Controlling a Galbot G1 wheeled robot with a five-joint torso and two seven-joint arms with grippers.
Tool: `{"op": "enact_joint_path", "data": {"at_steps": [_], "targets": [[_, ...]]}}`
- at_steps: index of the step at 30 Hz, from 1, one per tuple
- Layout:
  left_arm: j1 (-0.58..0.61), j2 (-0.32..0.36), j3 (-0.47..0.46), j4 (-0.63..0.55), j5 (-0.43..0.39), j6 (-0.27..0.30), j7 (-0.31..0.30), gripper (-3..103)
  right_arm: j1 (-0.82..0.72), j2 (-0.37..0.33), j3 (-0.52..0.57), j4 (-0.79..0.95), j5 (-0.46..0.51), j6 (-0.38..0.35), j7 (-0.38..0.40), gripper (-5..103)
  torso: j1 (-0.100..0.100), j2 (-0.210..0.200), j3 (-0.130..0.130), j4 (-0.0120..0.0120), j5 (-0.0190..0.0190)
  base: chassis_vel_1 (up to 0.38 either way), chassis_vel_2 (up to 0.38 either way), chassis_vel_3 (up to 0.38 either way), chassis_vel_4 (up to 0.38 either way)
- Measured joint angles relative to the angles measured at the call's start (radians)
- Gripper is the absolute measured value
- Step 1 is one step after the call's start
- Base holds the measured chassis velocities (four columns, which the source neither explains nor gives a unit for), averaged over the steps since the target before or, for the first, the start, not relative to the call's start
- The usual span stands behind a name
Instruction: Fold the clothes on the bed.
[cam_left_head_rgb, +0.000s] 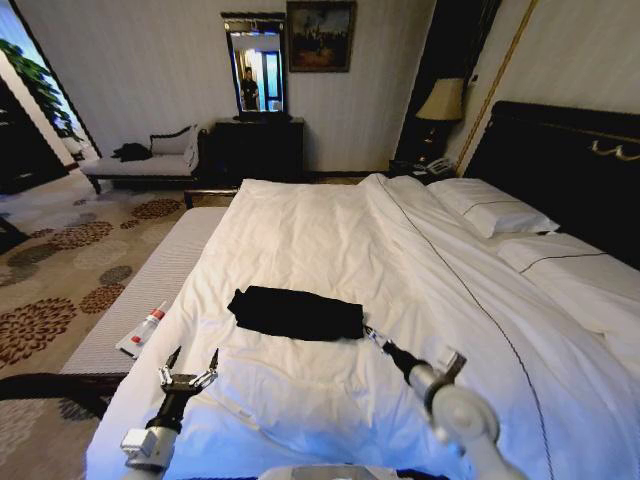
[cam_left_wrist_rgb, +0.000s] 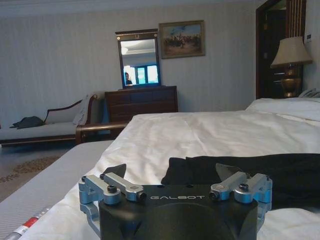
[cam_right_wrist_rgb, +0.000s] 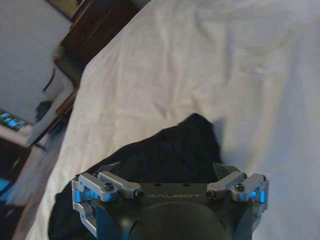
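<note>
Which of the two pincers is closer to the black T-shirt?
The right pincer, at the black T-shirt and its right-hand edge. The left pincer sits apart over the white duvet, short of its near edge.

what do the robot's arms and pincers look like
Both pincers, left and right, have a black body with white "GALBOT" lettering, silver-grey metal linkage bars joined by dark screws, and dark pointed fingertips. In the head view the right arm has a rounded white casing, and the left wrist ends in a grey block.
</note>
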Motion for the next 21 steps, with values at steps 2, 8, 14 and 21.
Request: {"op": "enact_joint_path", "data": {"at_steps": [2,8,14,21], "targets": [[0.000,0.000,0.000,0.000,0.000,0.000,0.000,100,0.074,-0.010,-0.033,-0.068,0.004,-0.015,-0.012,100,0.000,0.000,0.000,0.0001,0.0001,0.000,0.000,0.000,0.000],[-0.001,0.000,0.001,0.001,0.000,0.001,0.000,100,0.212,-0.024,-0.114,-0.208,-0.070,-0.042,-0.021,100,0.000,0.000,0.000,0.0001,-0.0001,0.000,0.000,0.000,0.000],[-0.001,0.000,0.001,0.001,-0.001,0.001,0.000,100,0.274,-0.022,-0.184,-0.301,-0.155,-0.060,-0.006,100,0.000,0.000,0.000,0.0000,-0.0001,0.000,0.000,0.000,0.000],[-0.001,0.000,0.001,0.001,-0.001,0.001,-0.001,100,0.306,-0.046,-0.219,-0.356,-0.191,-0.061,-0.008,95,0.000,0.000,0.000,0.0000,-0.0001,0.000,0.000,0.000,0.000]]}}
